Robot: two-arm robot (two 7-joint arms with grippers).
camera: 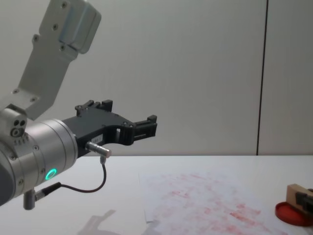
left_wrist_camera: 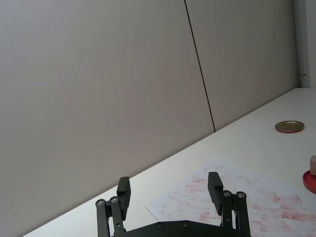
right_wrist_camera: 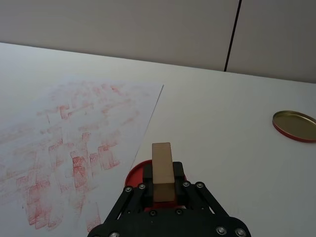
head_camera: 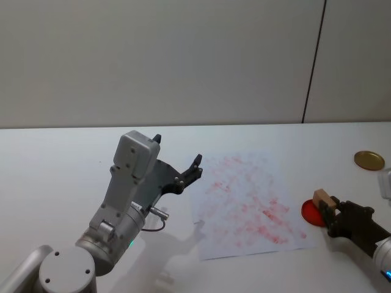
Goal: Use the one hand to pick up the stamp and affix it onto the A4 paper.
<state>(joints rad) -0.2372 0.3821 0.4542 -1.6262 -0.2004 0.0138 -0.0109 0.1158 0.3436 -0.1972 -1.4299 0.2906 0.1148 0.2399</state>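
The stamp (head_camera: 322,198), a small tan wooden block, sits between the fingers of my right gripper (head_camera: 330,212), which is shut on it at the table's right. In the right wrist view the stamp (right_wrist_camera: 162,170) stands in the right gripper (right_wrist_camera: 163,186), just over the red ink pad (right_wrist_camera: 134,175). The A4 paper (head_camera: 250,204), white with red stamp marks all over, lies flat left of the pad. My left gripper (head_camera: 177,149) is open and raised in the air off the paper's left edge, holding nothing. The left wrist view shows that left gripper (left_wrist_camera: 168,183) with its jaws wide apart.
A round gold lid (head_camera: 369,160) lies on the white table (head_camera: 61,159) at the far right. The red ink pad (head_camera: 310,213) sits by the paper's right edge. The silver left arm (head_camera: 122,201) rises over the table's left front. A plain wall stands behind.
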